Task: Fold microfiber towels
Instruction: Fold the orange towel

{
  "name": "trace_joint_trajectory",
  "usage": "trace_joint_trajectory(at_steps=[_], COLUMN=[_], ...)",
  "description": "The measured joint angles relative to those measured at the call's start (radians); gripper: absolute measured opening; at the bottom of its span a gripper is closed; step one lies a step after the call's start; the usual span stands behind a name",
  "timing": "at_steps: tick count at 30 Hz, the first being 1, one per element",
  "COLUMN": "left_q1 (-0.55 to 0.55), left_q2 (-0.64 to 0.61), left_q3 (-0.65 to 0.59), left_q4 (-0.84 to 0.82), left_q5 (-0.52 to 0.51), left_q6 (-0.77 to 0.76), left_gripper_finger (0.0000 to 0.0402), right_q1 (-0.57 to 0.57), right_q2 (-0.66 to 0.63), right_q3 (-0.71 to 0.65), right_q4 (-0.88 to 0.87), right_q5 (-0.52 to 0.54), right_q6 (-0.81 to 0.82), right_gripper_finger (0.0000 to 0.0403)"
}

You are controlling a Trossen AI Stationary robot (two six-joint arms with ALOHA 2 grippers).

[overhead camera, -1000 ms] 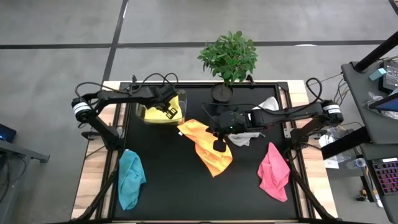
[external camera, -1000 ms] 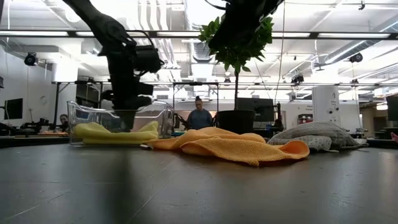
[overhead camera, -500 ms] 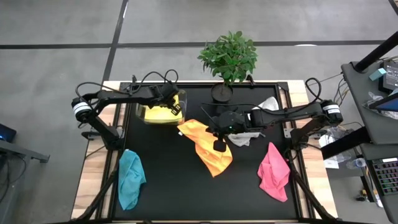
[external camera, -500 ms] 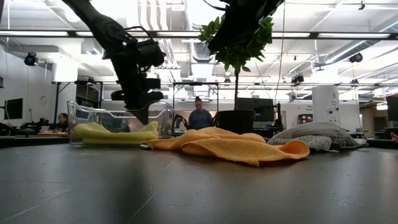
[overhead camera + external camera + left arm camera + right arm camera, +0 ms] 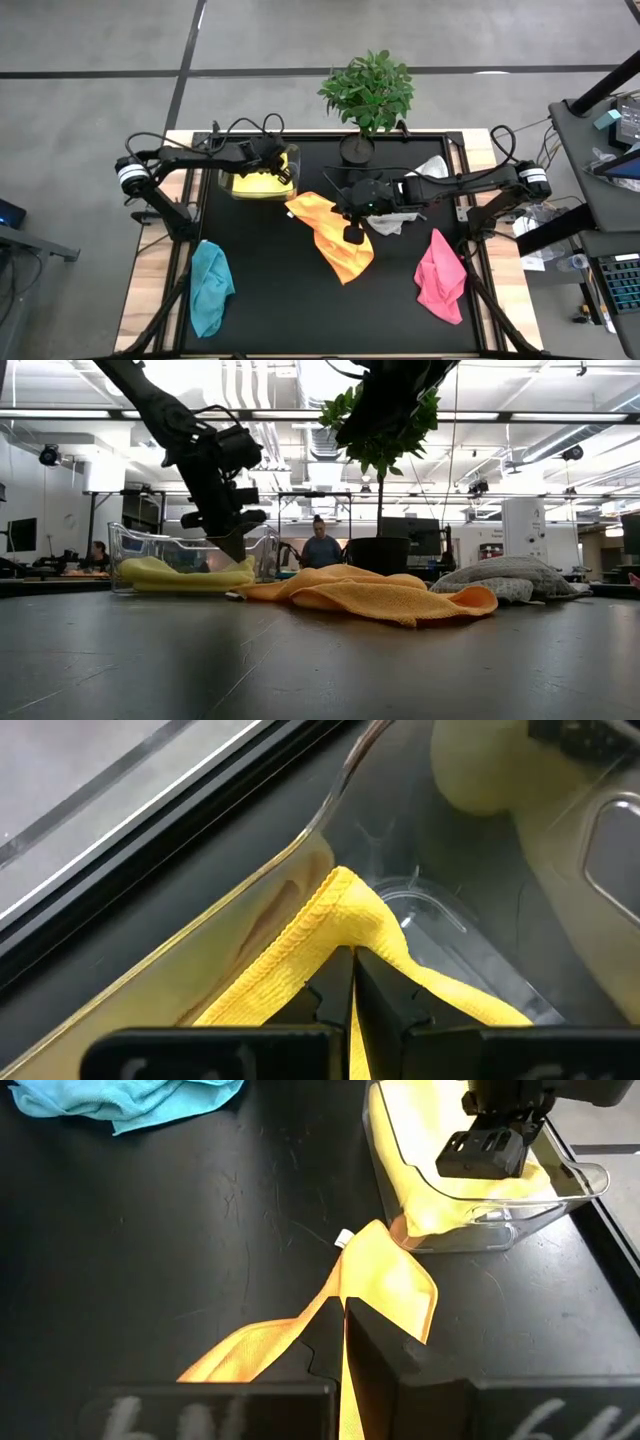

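Yellow microfiber towel (image 5: 330, 935) lies bunched in the clear plastic box (image 5: 256, 176), one ridge of it rising just ahead of the left gripper (image 5: 352, 982), whose fingers are pressed together above the cloth with nothing visibly between them. Orange towel (image 5: 385, 1285) spreads on the black table (image 5: 270, 290) directly beyond the right gripper (image 5: 343, 1330), fingers also pressed together, over its fabric. Teal towel and pink towel lie well apart from both, white-grey towel beside the orange one.
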Motion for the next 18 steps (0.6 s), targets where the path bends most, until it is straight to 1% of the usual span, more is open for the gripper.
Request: trace_joint_trajectory(at_steps=[12,15,18], left_q1=[-0.004,-0.019,-0.047], left_q2=[0.0,-0.031,-0.092], left_q3=[-0.009,-0.007,0.001], left_q4=[0.025,0.021,0.026], left_q5=[0.0,0.0,0.0], left_q6=[-0.002,0.0,0.009], left_gripper_finger=[0.0,0.0,0.0], right_q1=[0.0,0.007,0.019], right_q2=[0.001,0.001,-0.003], right_q3=[-0.013,-0.03,-0.071], right_q4=[0.001,0.017,0.075], right_q5=[0.0,0.001,0.0], right_q6=[0.001,-0.008,0.009], right_gripper_finger=[0.0009,0.0009,0.0009])
